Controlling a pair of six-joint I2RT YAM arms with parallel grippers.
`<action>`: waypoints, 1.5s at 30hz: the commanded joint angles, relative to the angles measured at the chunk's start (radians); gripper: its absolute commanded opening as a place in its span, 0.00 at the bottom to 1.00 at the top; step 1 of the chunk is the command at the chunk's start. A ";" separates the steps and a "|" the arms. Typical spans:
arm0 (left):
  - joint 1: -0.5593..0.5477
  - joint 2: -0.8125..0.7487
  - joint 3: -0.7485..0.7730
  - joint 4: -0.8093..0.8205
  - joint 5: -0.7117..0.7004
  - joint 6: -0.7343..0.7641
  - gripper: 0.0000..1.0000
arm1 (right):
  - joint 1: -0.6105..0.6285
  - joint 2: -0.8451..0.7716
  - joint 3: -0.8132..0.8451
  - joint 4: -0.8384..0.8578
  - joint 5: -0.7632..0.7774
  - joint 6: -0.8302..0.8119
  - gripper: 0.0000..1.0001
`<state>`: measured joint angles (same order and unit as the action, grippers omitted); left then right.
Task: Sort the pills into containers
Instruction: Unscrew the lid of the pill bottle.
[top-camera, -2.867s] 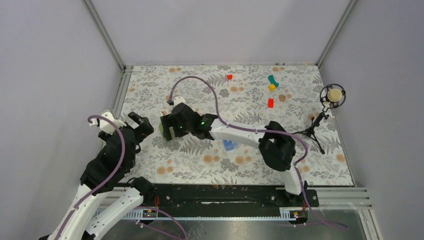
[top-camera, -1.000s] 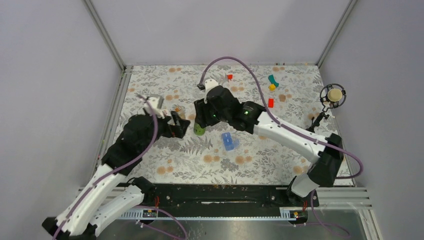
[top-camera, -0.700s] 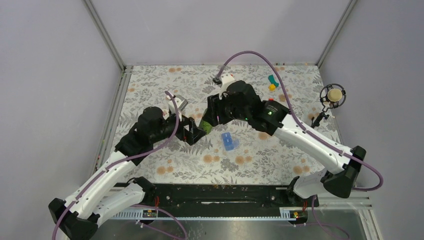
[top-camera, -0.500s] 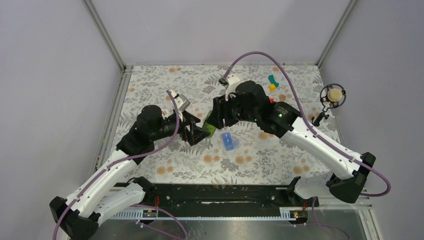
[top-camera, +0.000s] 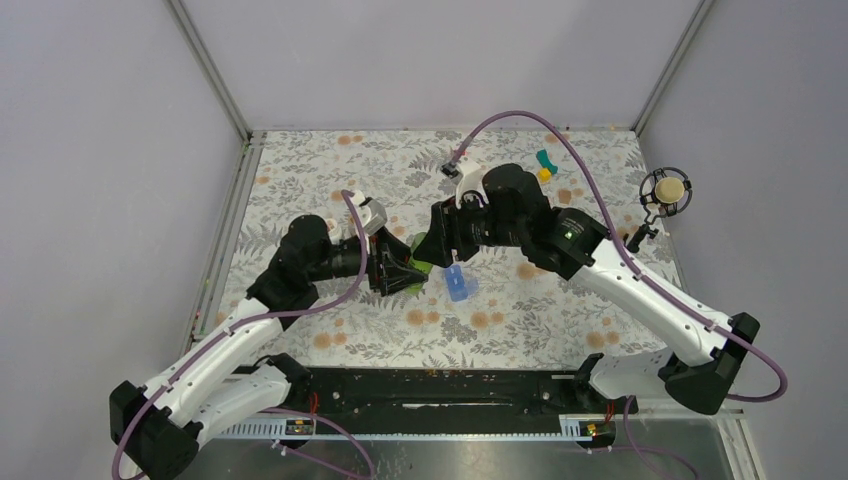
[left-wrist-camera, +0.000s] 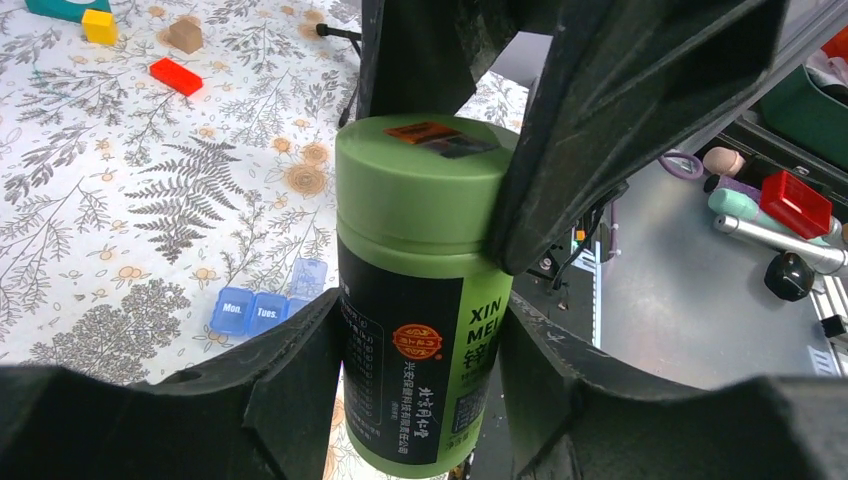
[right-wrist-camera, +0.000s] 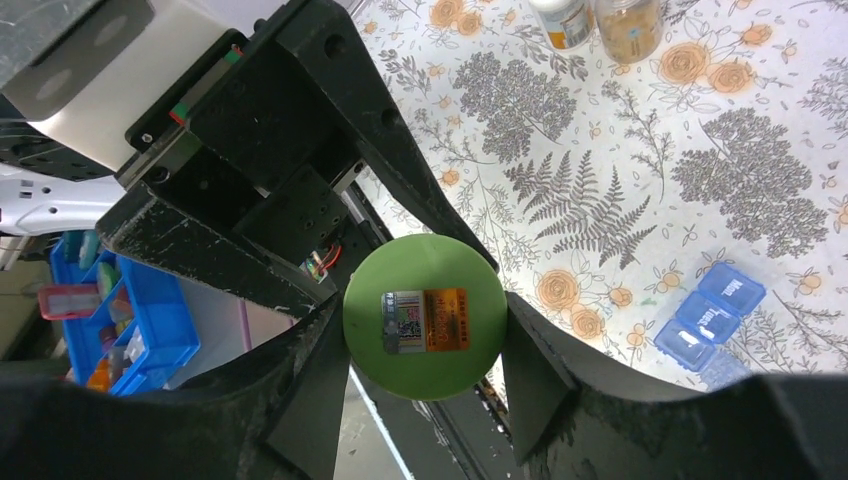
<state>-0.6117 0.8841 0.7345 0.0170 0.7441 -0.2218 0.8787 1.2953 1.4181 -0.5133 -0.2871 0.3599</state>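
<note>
None of the sorting looks done: the blue pill box (top-camera: 457, 283) lies on the worktop (top-camera: 330, 170) at frame centre. Just upper left hangs the capped green bottle (top-camera: 424, 265), right gripper (right-wrist-camera: 425, 310) jaws clamping its cap, left gripper (left-wrist-camera: 420, 305) jaws its body; uncapping comes first.

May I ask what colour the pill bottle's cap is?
Green cap, small orange sticker on top; clearest in the right wrist view.

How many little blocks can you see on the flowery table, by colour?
Red block: 1
Yellow block: 1
Teal block: 1
Brown block: 1
Total: 4 blocks in view
</note>
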 joint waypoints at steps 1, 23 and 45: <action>-0.002 0.006 -0.015 0.114 0.088 -0.020 0.32 | -0.035 -0.065 -0.052 0.148 -0.109 0.057 0.35; -0.002 0.059 -0.018 0.191 0.117 -0.057 0.00 | -0.225 -0.063 -0.166 0.223 -0.490 -0.311 0.97; -0.002 0.028 -0.056 0.196 -0.197 -0.048 0.00 | -0.130 -0.090 -0.361 0.640 -0.054 0.334 0.83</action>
<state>-0.6098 0.9432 0.6777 0.1356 0.6102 -0.2623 0.7387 1.1923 1.0122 0.0963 -0.3264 0.6682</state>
